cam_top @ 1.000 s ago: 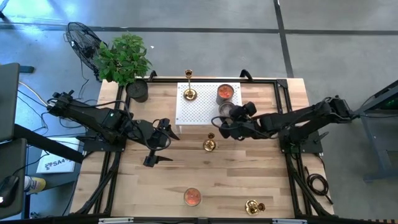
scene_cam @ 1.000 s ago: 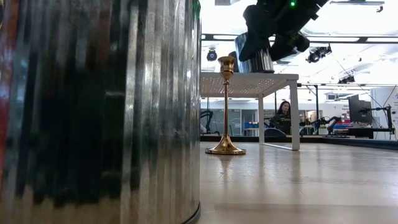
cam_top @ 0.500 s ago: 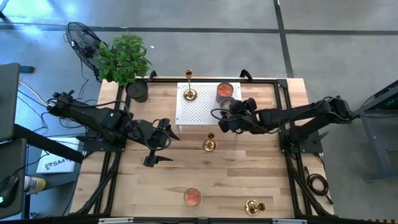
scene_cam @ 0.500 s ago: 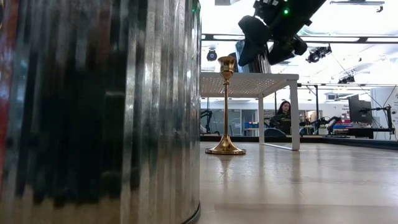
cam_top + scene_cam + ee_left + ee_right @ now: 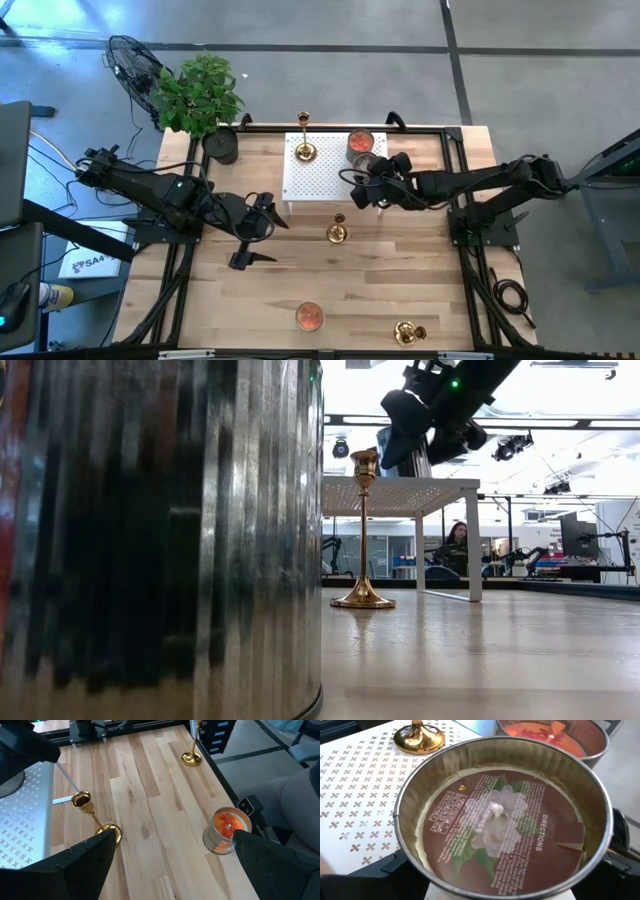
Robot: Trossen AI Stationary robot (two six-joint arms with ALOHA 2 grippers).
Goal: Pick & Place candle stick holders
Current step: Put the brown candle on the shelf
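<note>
One gold candle stick holder [image 5: 337, 232] stands by its round base on the table's middle, also in the low view [image 5: 363, 530] and left wrist view [image 5: 92, 815]. A second [image 5: 305, 150] stands on the white perforated stand [image 5: 300, 180]. A third [image 5: 405, 330] stands near the front right. My right gripper [image 5: 365, 176] is at the stand's right edge, shut on a silver candle tin [image 5: 500, 815]. My left gripper [image 5: 255, 230] hovers open over the table left of the stand, with nothing between its fingers. My right gripper holds the silver tin by its round side wall [image 5: 402, 855], one finger on each of two opposite sides, below the rim. It comes slanting down from the table's right. The tin is upright, open top up. Whether its bottom touches the stand I cannot tell.
An orange candle in a tin [image 5: 360, 143] stands just beyond the held tin, at the stand's far right corner. Another orange candle [image 5: 309, 317] sits near the front edge and fills the low view's left side [image 5: 160, 540]. A potted plant [image 5: 200, 95] stands at the far left corner.
My right gripper has swung toward the table's far edge with the silver tin, which stays upright and is now closer to the orange candle at the stand's far right corner.
</note>
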